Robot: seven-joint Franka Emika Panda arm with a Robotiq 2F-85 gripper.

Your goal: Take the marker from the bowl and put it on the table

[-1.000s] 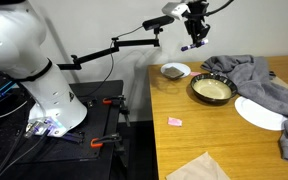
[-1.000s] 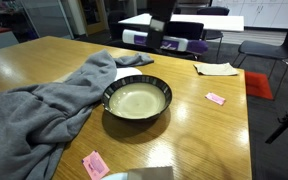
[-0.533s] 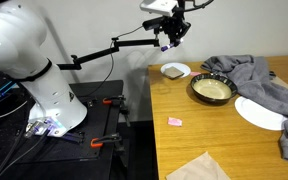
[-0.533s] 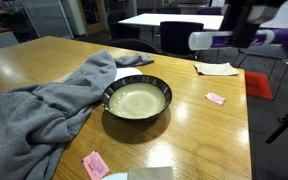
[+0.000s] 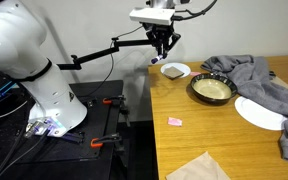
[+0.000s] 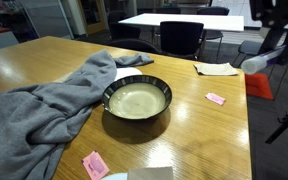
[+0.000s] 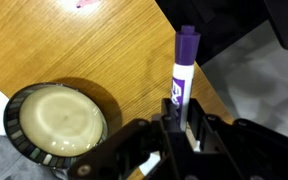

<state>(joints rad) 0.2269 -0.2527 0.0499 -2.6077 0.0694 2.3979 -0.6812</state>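
Gripper (image 7: 181, 128) jaws clamped on marker (image 7: 185, 70), which sticks out past the fingertips at centre-right of the wrist view. Bowl (image 7: 54, 122) empty, lower left. Marker held above table (image 7: 104, 50) edge, probably to clear the bowl rim before lowering.

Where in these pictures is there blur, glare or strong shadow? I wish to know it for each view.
Wrist view: the marker is sharp, the gripper close to the lens is dark and soft, and the bowl throws a dark shadow onto the table. In an exterior view, the table shows pale reflections near the bowl.
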